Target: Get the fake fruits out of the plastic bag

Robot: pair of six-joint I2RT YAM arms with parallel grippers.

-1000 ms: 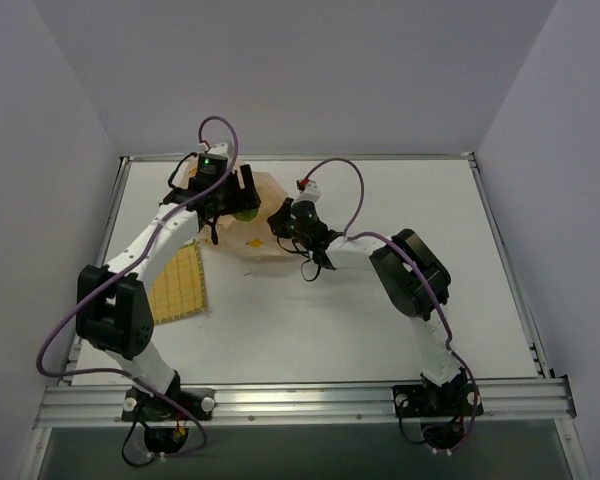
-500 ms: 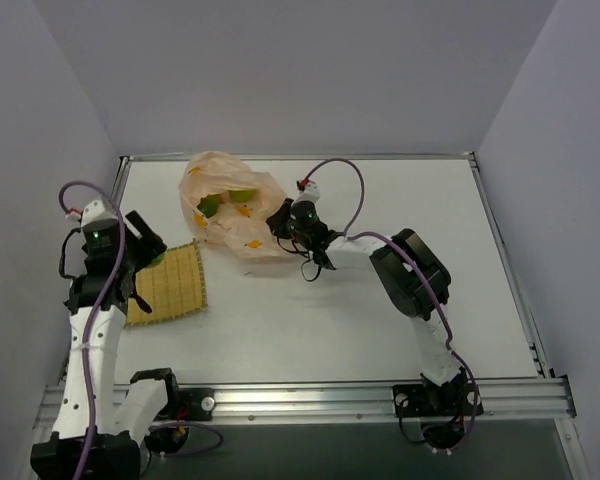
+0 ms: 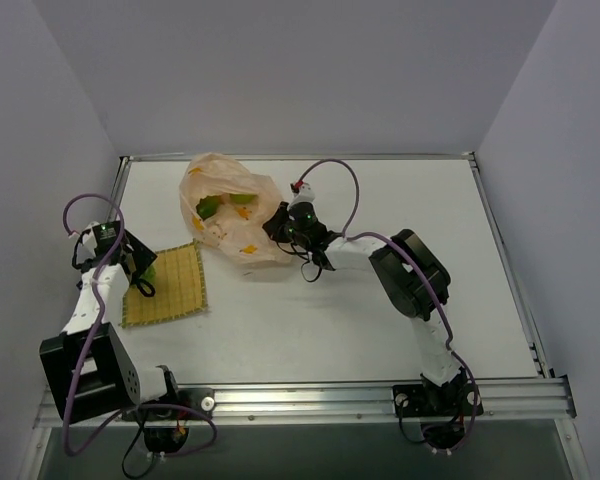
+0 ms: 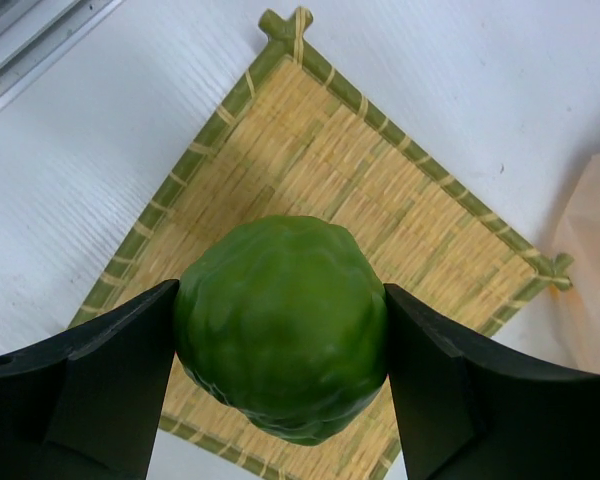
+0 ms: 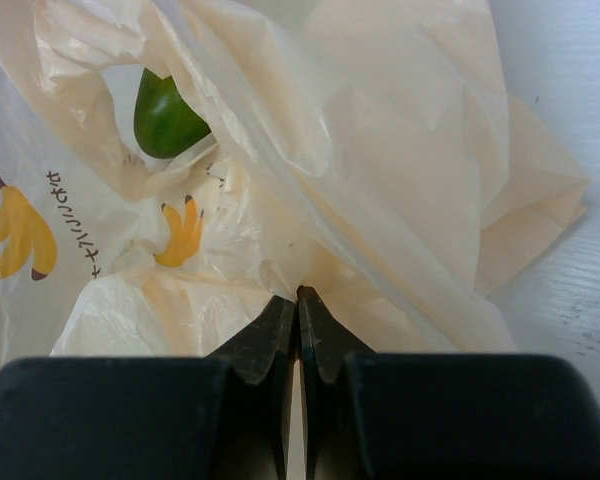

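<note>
- Top view: the left gripper (image 3: 138, 263) hangs over the left edge of the woven yellow mat (image 3: 172, 285), near the left side of the white table (image 3: 360, 320). A green fake fruit (image 3: 147, 270) shows between its fingers.
- Top view: the plastic bag (image 3: 235, 238) lies crumpled near the far edge of the table, left of centre, just beyond the mat's far right corner. Its mouth is open upward, and two more fake fruits (image 3: 209, 207) sit inside it, one darker green and one yellow-green.
- Top view: the right gripper (image 3: 276, 222) is pressed against the bag's right edge.
- Left wrist view: the left gripper (image 4: 281, 290) clamps the green fake fruit (image 4: 280, 345) between its two black fingers, which touch it on both sides with the jaws standing wide. The fruit is rounded, glossy and slightly lumpy. The mat (image 4: 410, 210) lies flat below it, and whether the fruit touches the mat cannot be told. An edge of the plastic bag (image 4: 595, 270) shows at the right.
- Right wrist view: the right gripper (image 5: 297, 298) is closed, its fingertips meeting on a fold of the plastic bag (image 5: 380, 150). One green fake fruit (image 5: 163, 115) shows through a gap in the film at the upper left. Yellow banana prints (image 5: 183, 232) mark the bag. The bare table (image 5: 570, 90) lies to the right.
</note>
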